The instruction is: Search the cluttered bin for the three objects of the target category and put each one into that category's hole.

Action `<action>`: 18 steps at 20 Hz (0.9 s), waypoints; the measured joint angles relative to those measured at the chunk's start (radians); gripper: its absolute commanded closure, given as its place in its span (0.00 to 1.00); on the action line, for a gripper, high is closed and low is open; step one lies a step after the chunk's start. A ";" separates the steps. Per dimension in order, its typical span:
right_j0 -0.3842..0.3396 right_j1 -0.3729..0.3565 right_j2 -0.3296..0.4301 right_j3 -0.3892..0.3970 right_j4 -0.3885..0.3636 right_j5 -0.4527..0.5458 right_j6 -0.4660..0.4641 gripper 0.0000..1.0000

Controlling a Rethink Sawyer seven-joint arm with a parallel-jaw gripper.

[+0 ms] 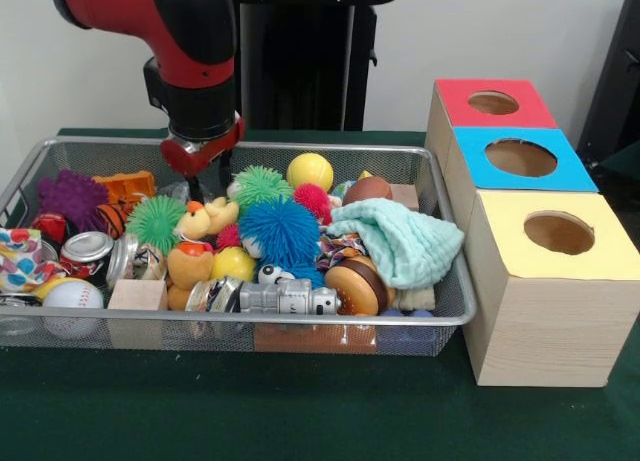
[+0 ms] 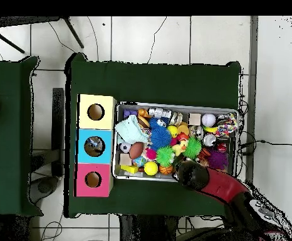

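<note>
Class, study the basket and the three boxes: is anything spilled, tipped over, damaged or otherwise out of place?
Little stands out. The toys are jumbled, but all lie inside the wire-mesh basket or the blue box; none has spilled onto the green table. The mint cloth drapes toward the rim and hangs over it. The red, blue and yellow boxes stand upright in a row.

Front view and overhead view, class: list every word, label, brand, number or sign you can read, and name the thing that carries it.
No text can be read in either view.
The tin cans in the wire basket have labels, but these are too blurred to read.
The patterned cloth shows colour patches only, no letters.
The red box, blue box and yellow box carry no writing, only holes.
</note>
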 measured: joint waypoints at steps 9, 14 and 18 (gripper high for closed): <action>-0.001 0.003 -0.027 -0.018 0.001 0.001 0.000 0.00; -0.005 0.007 -0.036 -0.029 0.001 0.001 0.000 0.00; -0.009 0.012 -0.044 -0.040 0.001 0.001 0.000 0.00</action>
